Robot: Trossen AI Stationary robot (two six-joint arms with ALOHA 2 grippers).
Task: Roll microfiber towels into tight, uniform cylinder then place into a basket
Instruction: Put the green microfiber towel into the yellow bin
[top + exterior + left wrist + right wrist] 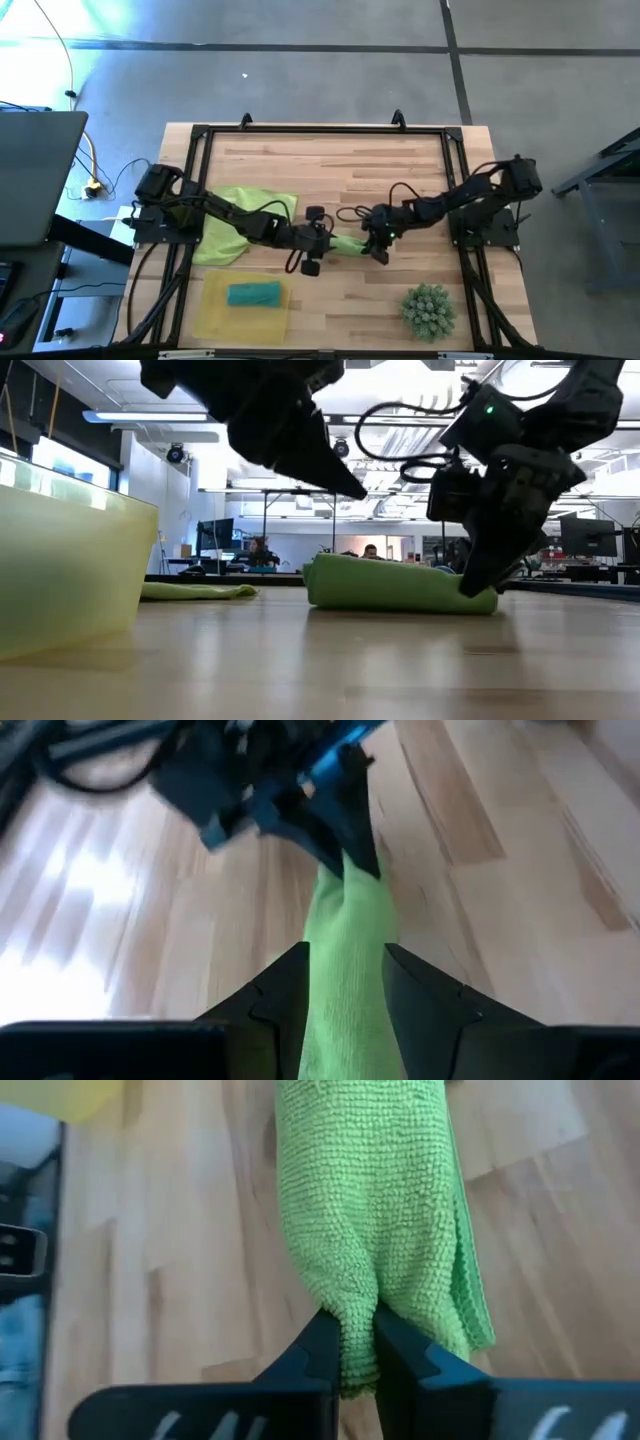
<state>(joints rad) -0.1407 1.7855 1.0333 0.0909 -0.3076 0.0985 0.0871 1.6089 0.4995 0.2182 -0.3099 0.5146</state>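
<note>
Pinching the rolled green towel (pixel 370 1210), right gripper (pixel 357 1350); no writing legible.

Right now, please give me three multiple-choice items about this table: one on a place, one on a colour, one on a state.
1. Where does the teal rolled towel lie?
A. in the yellow tray
B. beside the plant
C. under the laptop

2. What colour is the towel between the two grippers?
A. white
B. green
C. red

3. How is the right gripper?
A. open above the plant
B. shut on nothing
C. shut on the towel's end

Answers: 1 A, the high view shows it inside the tray. 2 B, both wrist views show green cloth. 3 C, the right wrist view shows its fingers pinching the cloth; the left gripper hovers above the towel.
</note>
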